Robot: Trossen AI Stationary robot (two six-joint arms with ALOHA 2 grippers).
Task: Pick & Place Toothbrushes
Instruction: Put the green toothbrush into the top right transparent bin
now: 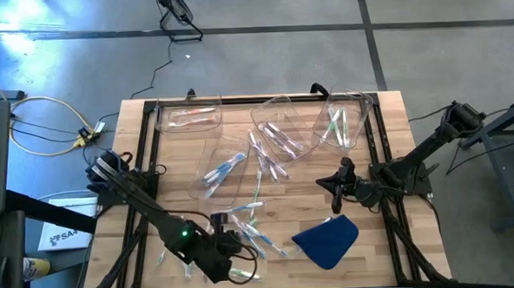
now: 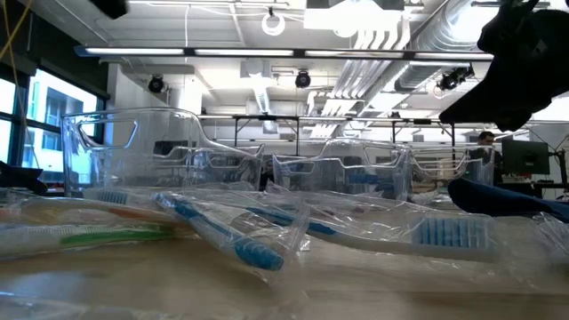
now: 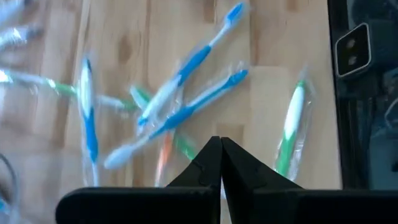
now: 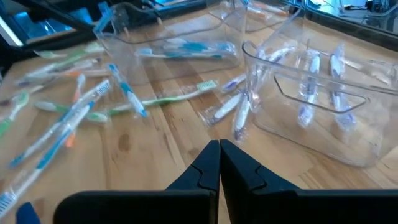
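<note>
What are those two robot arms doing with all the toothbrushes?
They are sorting slim plastic-wrapped toothbrushes from the wooden table into clear plastic bins. The bins at the far side hold brushes, and a loose pile still lies near the front edge. The left end effector is low over that pile with its fingers shut, and nothing shows between them. The right end effector is also shut and empty, beside the bins and just above a blue cloth.

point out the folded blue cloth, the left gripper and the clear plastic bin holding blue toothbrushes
folded blue cloth [image 1: 327, 240], high view, middle of the fabric
left gripper [image 3: 220, 144], left wrist view, tips of its shut fingers
clear plastic bin holding blue toothbrushes [image 1: 207, 152], high view, bare wall near its corner
</note>
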